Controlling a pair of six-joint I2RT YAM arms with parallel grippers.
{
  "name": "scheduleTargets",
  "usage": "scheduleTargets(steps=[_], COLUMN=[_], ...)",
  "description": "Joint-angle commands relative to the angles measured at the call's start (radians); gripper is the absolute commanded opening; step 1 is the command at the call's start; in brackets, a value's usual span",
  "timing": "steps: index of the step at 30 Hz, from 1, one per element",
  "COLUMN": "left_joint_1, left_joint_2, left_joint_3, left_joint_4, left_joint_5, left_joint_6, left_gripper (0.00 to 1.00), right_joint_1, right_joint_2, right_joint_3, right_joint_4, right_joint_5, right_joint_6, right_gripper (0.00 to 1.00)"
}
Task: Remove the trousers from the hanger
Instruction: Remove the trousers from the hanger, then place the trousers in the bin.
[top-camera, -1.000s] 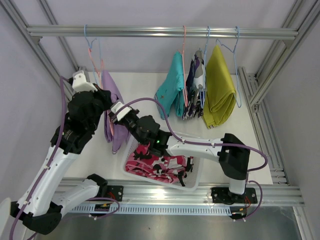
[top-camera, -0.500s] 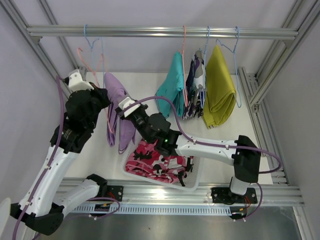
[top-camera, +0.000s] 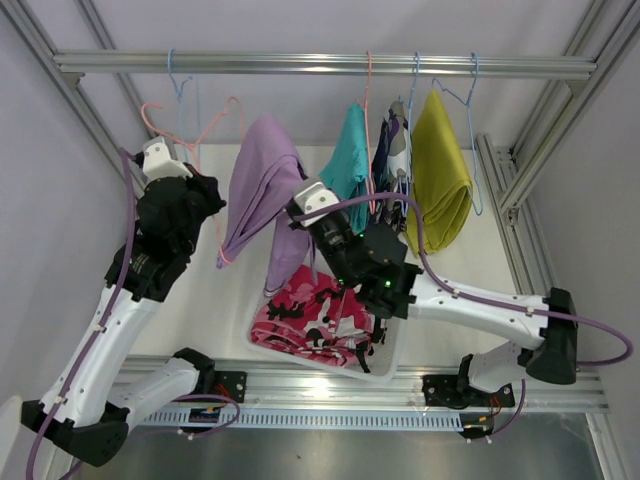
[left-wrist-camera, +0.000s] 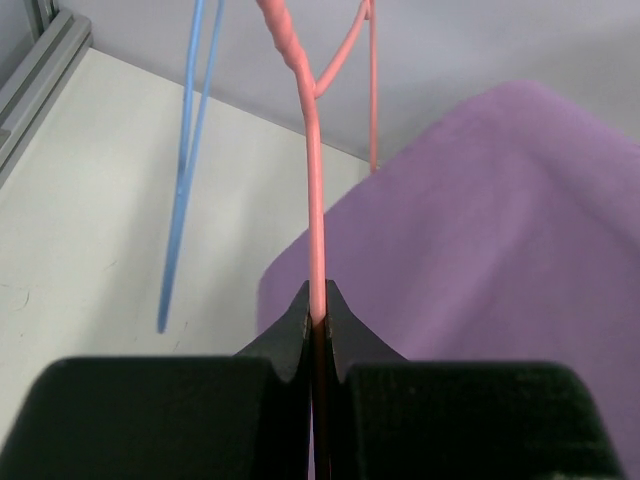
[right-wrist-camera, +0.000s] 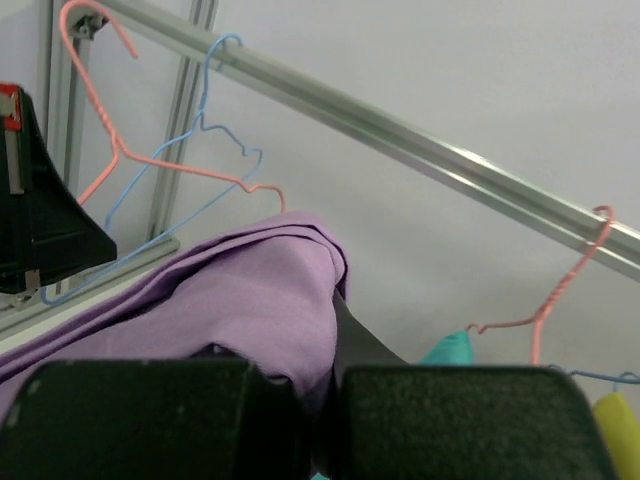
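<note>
My left pincer (left-wrist-camera: 316, 300) is clamped shut on the wire of the pink hanger (left-wrist-camera: 312, 190). My right pincer (right-wrist-camera: 320, 385) is closed on a fold of the lilac trousers (top-camera: 262, 185). Seen from overhead, they drape over that hanger at about 11 o'clock, up from the basket (top-camera: 388, 372) at 6 o'clock, where the pink-red patterned trousers (top-camera: 310, 320) lie.

The risks, as I judge them:
- The thin wire could twist or slide between my left fingers if the right pulls toward 3 o'clock.
- The cloth could snag on the hanger's bend and drag it along.
- A shallow pinch of fabric could slip free.
- The lilac cloth might also brush the teal trousers (top-camera: 350, 160) just beside it, toward 1 o'clock.

I cannot make out how much cloth my right fingers hold. The hanger's lower bar is under the fabric, and the camouflage trousers (top-camera: 392, 150) are half hidden between the teal and the mustard trousers (top-camera: 440, 170).
</note>
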Motion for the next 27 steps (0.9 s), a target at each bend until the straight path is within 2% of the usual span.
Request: scheduleTargets(steps=[1,7,17,27], left_joint_1=[0.011,0.011,0.009,-0.029], left_joint_2=[0.000,0.018,0.044,0.064], left_joint_3=[-0.001,-0.003,0.002,0.008], left_joint_4=[0.046,0.048,0.045,0.039], left_joint_5=[0.004,0.004,0.012,-0.029], left_joint_6=[0.022,0.029,0.039,0.066], left_gripper=[0.01,0.01,0.01,0.01], right_joint_1=[0.014,0.037,0.050,0.131], right_joint_2=[-0.129,-0.268,-0.512,-0.672], right_joint_3=[0.003,-0.072,-0.223,-0.385], right_joint_4=[0.059,0.002,-0.159,-0.266], right_joint_5=[0.024,0.058,0.112,0.265], right_joint_6=[-0.024,-0.031,0.048,0.117], right_gripper=[0.00,0.00,0.00,0.00])
